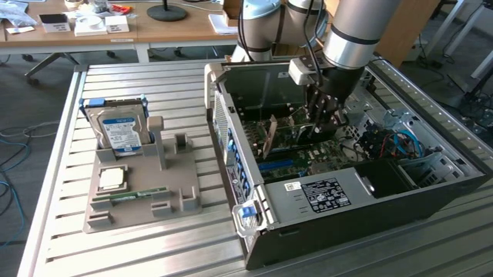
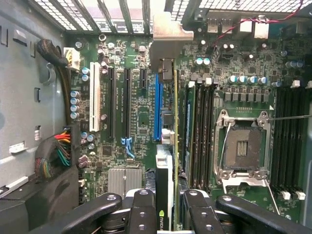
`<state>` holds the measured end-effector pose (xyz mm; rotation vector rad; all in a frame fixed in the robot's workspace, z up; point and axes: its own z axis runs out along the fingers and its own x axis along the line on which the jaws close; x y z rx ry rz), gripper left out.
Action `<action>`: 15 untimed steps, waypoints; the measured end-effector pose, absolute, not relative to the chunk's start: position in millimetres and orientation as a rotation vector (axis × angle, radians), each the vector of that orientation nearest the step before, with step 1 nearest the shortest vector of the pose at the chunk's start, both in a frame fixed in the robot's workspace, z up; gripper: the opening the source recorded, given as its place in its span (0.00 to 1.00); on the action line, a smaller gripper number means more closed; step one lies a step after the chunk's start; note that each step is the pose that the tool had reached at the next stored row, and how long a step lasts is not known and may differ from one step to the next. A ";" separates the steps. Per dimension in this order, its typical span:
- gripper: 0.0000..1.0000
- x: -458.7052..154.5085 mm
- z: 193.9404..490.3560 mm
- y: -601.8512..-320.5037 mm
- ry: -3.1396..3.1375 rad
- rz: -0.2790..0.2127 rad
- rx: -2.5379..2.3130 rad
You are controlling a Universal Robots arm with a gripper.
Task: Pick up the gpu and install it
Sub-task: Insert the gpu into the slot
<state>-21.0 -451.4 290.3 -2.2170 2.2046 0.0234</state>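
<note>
Where the gripper [image 2: 168,207] reaches down into the open computer case [image 1: 370,202], we see its jaws pinching the gpu [image 2: 165,168] from both sides, with one black finger [image 2: 144,209] pressed against each face. The card stands on edge above the motherboard [image 2: 131,122], so in the wrist view we look straight down its thin upper edge. Its long axis runs from the jaws toward the vented rear wall of the case, and the pale metal bracket [image 2: 168,41] is at that far end. The card lies between the blue slot [image 2: 157,107] and the black memory slots [image 2: 200,126]; we cannot tell whether it is seated. Outside the case, toward the exterior view's left, a hard drive [image 1: 122,130] stands upright in a grey tray [image 1: 177,190] on the slatted table [image 1: 77,248].
</note>
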 end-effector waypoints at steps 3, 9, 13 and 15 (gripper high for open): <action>0.27 -21.0 290.1 -451.4 2.204 0.024 -2.217; 0.27 -21.3 288.7 -451.4 2.204 0.024 -2.217; 0.27 -21.3 288.4 -451.4 2.205 0.023 -2.217; 0.27 -21.4 288.2 -451.4 2.204 0.024 -2.217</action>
